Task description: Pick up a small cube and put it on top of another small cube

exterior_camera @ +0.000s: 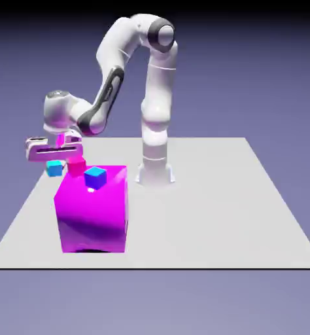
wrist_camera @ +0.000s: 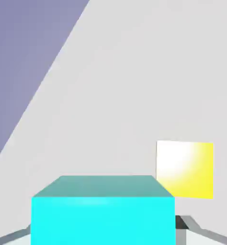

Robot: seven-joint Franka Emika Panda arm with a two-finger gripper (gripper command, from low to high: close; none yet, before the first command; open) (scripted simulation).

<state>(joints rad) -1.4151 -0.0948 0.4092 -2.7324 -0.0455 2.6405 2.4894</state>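
My gripper (exterior_camera: pixel 55 162) is shut on the small cube (exterior_camera: pixel 54 169), a tiny teal one, and holds it in the air at the exterior view's left, over the table's far left part. In the hand view the small cube (wrist_camera: pixel 103 215) fills the bottom middle between the grey fingertips (wrist_camera: pixel 182 223). A small blue cube (exterior_camera: pixel 95 176) rests on top of the big magenta block (exterior_camera: pixel 92 212), to the right of my hand. A small pink-red cube (exterior_camera: pixel 77 167) shows just behind the block's far left corner.
A bright yellow square face (wrist_camera: pixel 185 168) lies on the grey table (wrist_camera: pixel 134 95) beyond the held cube in the hand view. The robot's base (exterior_camera: pixel 156 171) stands near the table's (exterior_camera: pixel 216 216) middle. The table's left edge runs close below my hand.
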